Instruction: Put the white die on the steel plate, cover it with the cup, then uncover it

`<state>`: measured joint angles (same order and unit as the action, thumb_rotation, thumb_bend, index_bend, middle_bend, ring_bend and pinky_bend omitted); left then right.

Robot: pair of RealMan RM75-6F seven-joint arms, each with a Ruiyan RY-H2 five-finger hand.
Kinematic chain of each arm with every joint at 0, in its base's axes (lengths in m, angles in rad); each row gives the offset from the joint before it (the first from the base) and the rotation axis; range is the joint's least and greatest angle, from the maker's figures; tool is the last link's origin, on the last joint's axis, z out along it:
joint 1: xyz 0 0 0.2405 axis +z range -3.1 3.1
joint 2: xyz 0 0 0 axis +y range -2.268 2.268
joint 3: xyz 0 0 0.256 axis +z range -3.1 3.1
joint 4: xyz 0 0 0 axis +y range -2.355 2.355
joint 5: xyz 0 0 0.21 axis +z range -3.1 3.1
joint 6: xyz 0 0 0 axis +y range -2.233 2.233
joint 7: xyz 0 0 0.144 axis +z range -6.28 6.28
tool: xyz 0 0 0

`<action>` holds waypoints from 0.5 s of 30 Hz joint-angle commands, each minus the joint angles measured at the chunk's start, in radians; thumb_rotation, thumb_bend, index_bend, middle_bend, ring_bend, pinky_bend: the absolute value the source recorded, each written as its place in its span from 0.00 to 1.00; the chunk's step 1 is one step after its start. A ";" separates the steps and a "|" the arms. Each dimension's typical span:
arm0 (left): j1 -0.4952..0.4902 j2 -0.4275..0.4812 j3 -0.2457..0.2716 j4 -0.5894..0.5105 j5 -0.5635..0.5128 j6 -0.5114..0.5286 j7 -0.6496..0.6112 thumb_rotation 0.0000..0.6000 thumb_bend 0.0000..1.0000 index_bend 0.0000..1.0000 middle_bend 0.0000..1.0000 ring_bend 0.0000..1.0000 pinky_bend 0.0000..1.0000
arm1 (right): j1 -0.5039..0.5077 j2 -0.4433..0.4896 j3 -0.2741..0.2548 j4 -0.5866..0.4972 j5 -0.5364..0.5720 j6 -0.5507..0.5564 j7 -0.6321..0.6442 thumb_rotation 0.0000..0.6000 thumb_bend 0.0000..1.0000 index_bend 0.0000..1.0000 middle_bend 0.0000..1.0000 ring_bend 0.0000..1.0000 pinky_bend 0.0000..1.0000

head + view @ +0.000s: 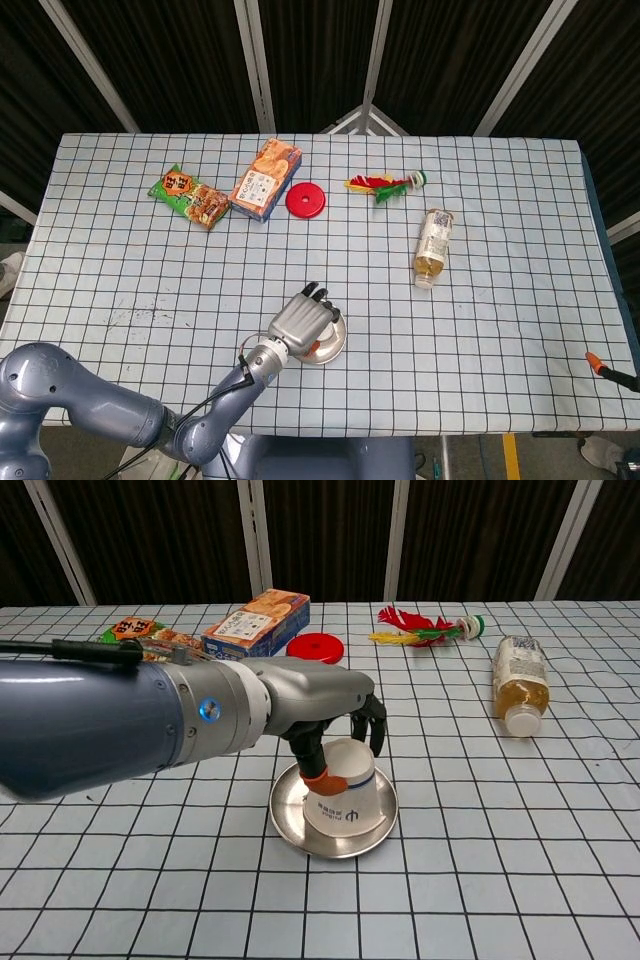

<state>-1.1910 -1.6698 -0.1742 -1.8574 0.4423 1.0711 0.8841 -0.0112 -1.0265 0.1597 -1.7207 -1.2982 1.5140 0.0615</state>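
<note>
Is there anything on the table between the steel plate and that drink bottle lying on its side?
No: both views show only bare checked cloth between the steel plate and the bottle.

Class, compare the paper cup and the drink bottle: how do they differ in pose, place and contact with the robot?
The cup stands upside down; the bottle lies on its side. The cup sits on the steel plate; the bottle rests on the tablecloth. The left hand grips the cup; nothing touches the bottle. Both are drink containers.

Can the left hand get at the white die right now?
Probably not. The left hand grips the upside-down cup standing on the steel plate, and no die shows; if it lies underneath, the cup must be lifted first.
</note>
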 commanded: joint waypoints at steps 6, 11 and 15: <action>-0.011 0.018 0.017 0.005 0.026 0.017 0.015 1.00 0.52 0.38 0.36 0.13 0.08 | -0.001 0.001 0.001 -0.001 0.004 0.000 0.002 1.00 0.10 0.19 0.10 0.13 0.07; -0.012 0.002 0.054 0.036 0.101 0.056 0.048 1.00 0.52 0.38 0.36 0.13 0.08 | -0.001 0.002 0.000 -0.004 0.002 -0.004 0.005 1.00 0.10 0.19 0.10 0.13 0.07; -0.011 -0.017 0.079 0.064 0.161 0.088 0.073 1.00 0.52 0.38 0.36 0.13 0.08 | 0.000 0.004 0.001 -0.005 0.001 -0.007 0.017 1.00 0.10 0.19 0.10 0.13 0.07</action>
<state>-1.2030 -1.6753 -0.1090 -1.8085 0.5800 1.1425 0.9440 -0.0115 -1.0230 0.1599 -1.7257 -1.2969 1.5072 0.0778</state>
